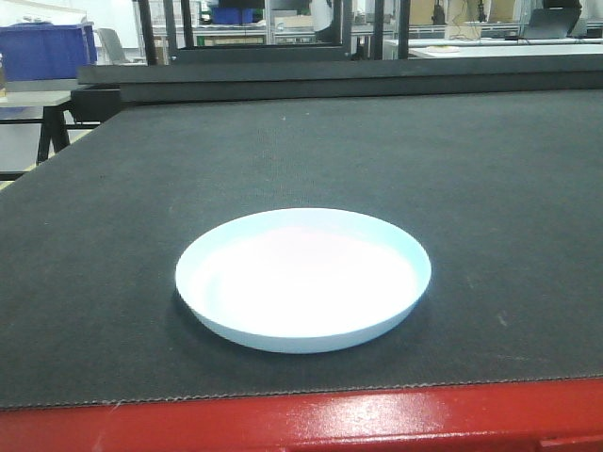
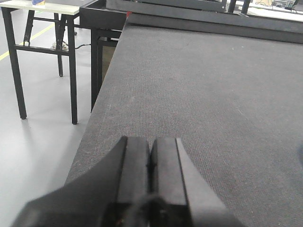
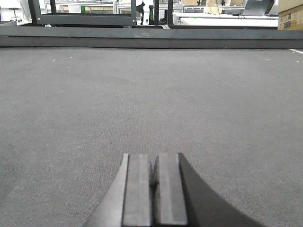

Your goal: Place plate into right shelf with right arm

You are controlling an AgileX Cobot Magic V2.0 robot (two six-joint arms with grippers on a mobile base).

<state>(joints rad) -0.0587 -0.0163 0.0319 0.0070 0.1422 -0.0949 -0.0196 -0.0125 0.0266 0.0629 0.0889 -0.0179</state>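
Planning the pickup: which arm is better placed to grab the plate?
Right, probably: right gripper is shut over open mat; left gripper is shut at the mat's left edge. Neither wrist view shows more than a sliver of the plate.

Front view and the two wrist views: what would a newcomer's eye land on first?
A glossy white plate lies alone on the dark mat, near the table's red front edge. In the wrist views, the left claw and the right claw are both shut, holding nothing, over the mat.
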